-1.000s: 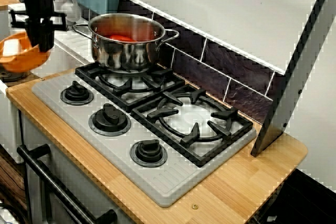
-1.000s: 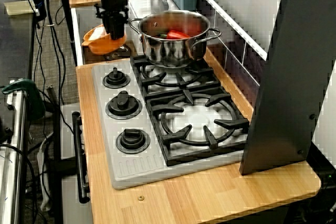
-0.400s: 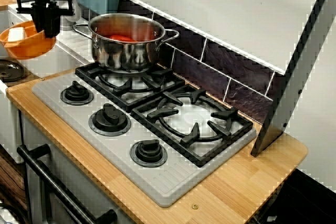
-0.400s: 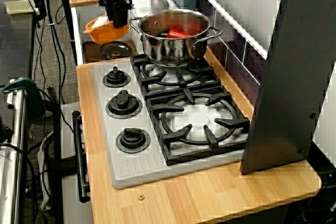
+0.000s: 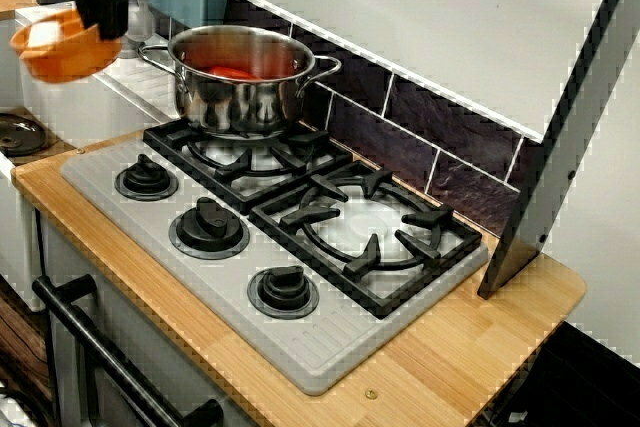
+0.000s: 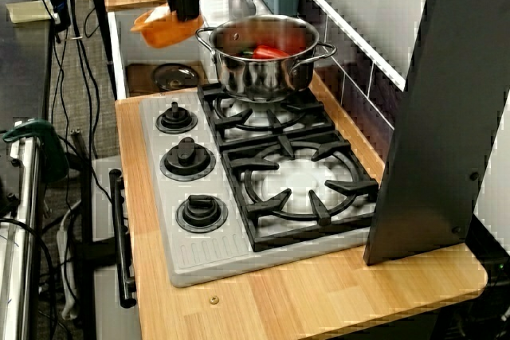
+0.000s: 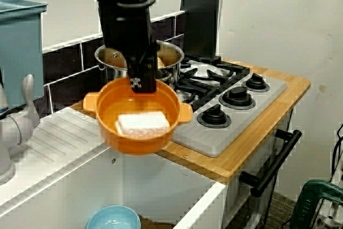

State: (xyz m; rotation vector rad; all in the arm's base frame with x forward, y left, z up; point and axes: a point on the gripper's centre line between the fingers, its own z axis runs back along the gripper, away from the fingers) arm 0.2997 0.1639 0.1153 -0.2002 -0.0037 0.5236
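My gripper (image 7: 143,84) is shut on the far rim of an orange two-handled bowl (image 7: 140,144) and holds it in the air over the sink, higher than the counter. A white block (image 7: 142,123) lies in the bowl. In the front view of the stove the bowl (image 5: 58,57) hangs left of a steel pot (image 5: 243,82), with the gripper (image 5: 104,19) above it. In the high view along the counter the bowl (image 6: 166,33) hangs just left of the pot (image 6: 267,61), which stands on the back burner and holds something red (image 6: 269,52).
A grey stove (image 5: 300,347) with three black knobs (image 5: 208,227) and two grates fills the wooden counter. A white sink (image 7: 64,197) holds a pale blue bowl (image 7: 113,219). A grey faucet (image 7: 19,122) stands at its back. A tall metal panel (image 5: 570,127) leans at the counter's right end.
The gripper has lifted the orange bowl up out of the sink and carried it a little toward the pot. The pot and stove have not moved.
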